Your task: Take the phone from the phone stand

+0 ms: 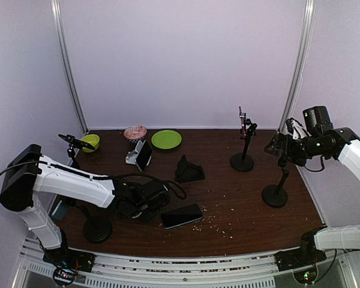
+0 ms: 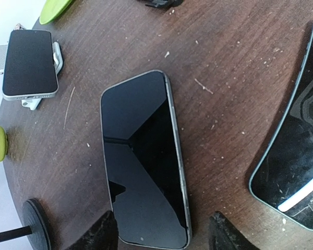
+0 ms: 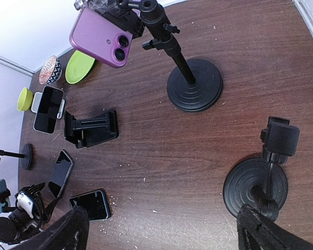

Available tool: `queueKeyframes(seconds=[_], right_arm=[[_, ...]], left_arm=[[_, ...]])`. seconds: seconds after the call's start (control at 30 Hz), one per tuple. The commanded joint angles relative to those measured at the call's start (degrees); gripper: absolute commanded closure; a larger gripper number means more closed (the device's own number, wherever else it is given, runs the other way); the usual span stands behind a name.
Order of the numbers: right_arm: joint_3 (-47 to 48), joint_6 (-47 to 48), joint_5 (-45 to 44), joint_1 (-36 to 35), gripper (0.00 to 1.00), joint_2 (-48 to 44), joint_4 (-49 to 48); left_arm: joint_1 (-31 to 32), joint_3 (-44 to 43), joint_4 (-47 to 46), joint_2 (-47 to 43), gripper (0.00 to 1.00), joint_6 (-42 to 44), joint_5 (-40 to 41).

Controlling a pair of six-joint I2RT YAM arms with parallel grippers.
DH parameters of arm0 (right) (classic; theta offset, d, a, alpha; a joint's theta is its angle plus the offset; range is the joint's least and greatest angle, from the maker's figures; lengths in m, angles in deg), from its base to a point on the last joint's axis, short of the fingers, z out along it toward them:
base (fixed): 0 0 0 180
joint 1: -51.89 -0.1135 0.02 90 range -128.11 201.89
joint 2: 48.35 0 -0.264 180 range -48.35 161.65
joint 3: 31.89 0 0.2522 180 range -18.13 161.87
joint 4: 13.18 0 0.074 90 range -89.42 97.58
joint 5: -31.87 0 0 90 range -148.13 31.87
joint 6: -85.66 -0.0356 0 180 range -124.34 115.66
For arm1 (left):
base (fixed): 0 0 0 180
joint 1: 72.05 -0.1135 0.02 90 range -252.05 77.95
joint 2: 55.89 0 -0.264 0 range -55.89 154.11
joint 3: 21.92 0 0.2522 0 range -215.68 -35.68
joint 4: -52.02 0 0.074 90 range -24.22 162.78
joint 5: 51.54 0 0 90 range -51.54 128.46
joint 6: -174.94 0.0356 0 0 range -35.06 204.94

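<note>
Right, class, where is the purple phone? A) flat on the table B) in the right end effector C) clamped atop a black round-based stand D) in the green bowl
C: in the right wrist view the purple phone sits in the clamp atop the black stand, raised above the table.

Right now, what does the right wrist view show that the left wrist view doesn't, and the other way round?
Right wrist only: the purple phone clamped on its phone stand, an empty stand, a black folding stand.
Left wrist only: no extra object, just the left gripper clearly open astride the dark phone.
Both: that dark phone lying flat, a second flat phone, the propped phone, the green plate.
</note>
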Motion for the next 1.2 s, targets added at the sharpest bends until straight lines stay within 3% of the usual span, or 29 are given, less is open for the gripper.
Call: queueKeyframes(seconds=[0.0, 0.43, 0.73, 0.8, 0.83, 0.87, 1.0, 1.17], right_arm=[[0.06, 0.76, 1.96, 0.22, 0.00, -0.55, -2.10], [-0.82, 0.94, 5.40, 0.22, 0.00, 0.42, -3.57], [-1.36, 0.24, 8.58, -1.29, 0.00, 0.14, -5.45], [-1.41, 0.23, 8.60, -2.43, 0.01, -0.03, -5.74], [-1.61, 0.18, 8.60, -2.98, 0.00, -0.20, -6.01], [-1.82, 0.10, 8.60, -3.48, 0.01, -0.38, -6.39], [-1.91, 0.19, 7.27, -4.64, 0.01, -1.46, -6.22], [-0.84, 0.40, 2.58, -4.70, 0.00, -2.72, -3.58]], left_arm=[[-0.15, -2.51, 0.70, -2.85, 0.38, -1.69, -2.32], [-1.64, -3.71, -5.89, -8.45, 0.43, -9.76, -13.38], [-4.71, -8.16, 2.66, -18.17, 0.39, -8.46, -11.85], [-5.14, -6.57, 0.00, -21.17, 0.31, -5.69, -11.90], [-5.16, -5.46, -1.90, -22.48, 0.14, -4.71, -11.01], [-5.22, -4.25, -4.13, -23.45, 0.04, -4.29, -9.90], [-7.89, -0.45, -15.31, -24.09, 0.02, 0.13, -13.83], [-9.30, -10.67, -13.50, -16.65, 0.02, 2.58, -15.38]])
